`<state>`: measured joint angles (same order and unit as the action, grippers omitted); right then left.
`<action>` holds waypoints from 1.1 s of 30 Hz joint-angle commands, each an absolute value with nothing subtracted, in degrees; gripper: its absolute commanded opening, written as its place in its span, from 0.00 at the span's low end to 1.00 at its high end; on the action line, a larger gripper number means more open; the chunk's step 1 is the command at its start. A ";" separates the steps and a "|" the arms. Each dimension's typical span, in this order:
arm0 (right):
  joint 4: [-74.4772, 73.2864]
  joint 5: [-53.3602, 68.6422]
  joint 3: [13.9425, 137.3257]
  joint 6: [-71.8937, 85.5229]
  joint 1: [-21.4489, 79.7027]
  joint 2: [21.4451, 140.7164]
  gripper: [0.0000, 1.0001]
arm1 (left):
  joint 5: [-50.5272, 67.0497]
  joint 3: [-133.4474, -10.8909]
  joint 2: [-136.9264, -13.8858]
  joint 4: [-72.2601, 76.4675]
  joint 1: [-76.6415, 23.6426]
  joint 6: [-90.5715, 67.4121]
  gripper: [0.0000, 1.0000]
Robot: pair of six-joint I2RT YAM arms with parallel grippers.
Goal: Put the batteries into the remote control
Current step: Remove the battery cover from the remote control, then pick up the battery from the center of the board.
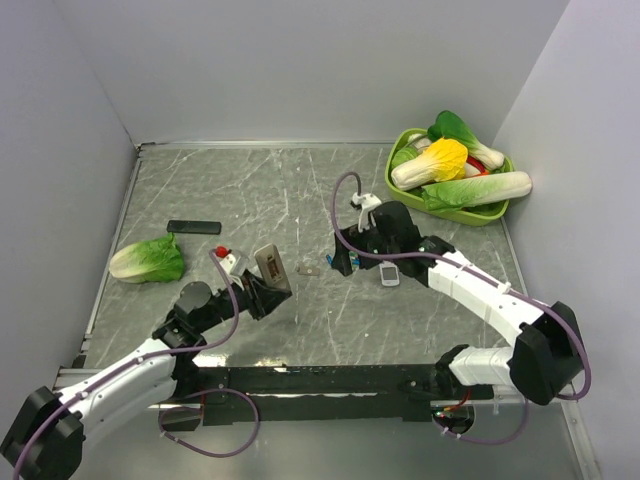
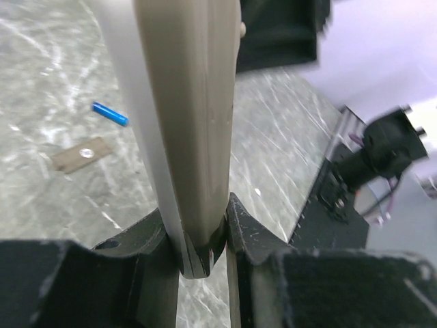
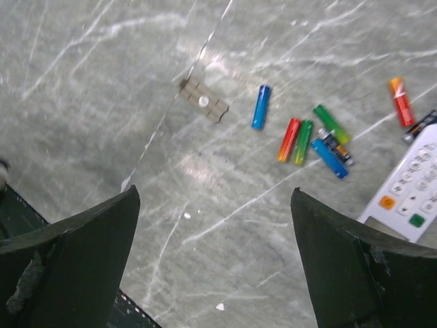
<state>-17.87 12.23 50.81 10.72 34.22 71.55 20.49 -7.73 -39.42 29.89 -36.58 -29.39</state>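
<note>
The left pincer [image 2: 196,208] is clamped on the lower end of the remote control [image 2: 191,102], standing it upright over the near-left part of the tabletop [image 1: 250,190]. The right pincer [image 3: 214,195] hangs with its jaws spread wide above the batteries [image 3: 289,139], which lie scattered just right of the tabletop's middle, beside a white remote [image 3: 410,188]. I'd go for the blue battery [image 3: 260,106] lying apart near the cover plate [image 3: 203,100]. Come straight down with the jaws across its width, clear of the touching red and green pair.
</note>
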 commanded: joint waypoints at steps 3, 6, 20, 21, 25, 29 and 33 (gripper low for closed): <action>-27.49 6.33 60.80 10.55 33.84 76.89 0.98 | 28.83 -7.47 -41.84 36.04 -36.39 -27.51 0.04; -30.05 5.45 64.23 9.93 33.84 80.84 0.92 | 28.48 -7.29 -40.79 34.11 -36.39 -27.77 0.04; -33.40 5.54 72.42 8.44 34.54 93.77 0.48 | 26.02 -6.77 -44.99 36.38 -36.39 -27.33 0.03; -33.66 5.80 73.73 8.44 34.72 95.35 0.43 | 26.19 -6.85 -45.44 36.56 -36.39 -27.33 0.03; -35.68 5.45 78.30 8.52 35.07 100.54 0.41 | 26.10 -6.94 -45.97 36.65 -36.39 -27.07 0.03; -38.40 4.83 82.87 8.61 35.42 105.20 0.40 | 26.01 -6.68 -45.44 36.74 -36.39 -27.07 0.03; -40.86 4.66 87.44 8.26 36.21 109.76 0.38 | 26.02 -6.68 -45.53 36.91 -36.39 -27.07 0.03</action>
<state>-36.42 5.39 82.63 8.67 35.27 106.43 25.65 -6.09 -45.98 32.47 -36.58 -28.10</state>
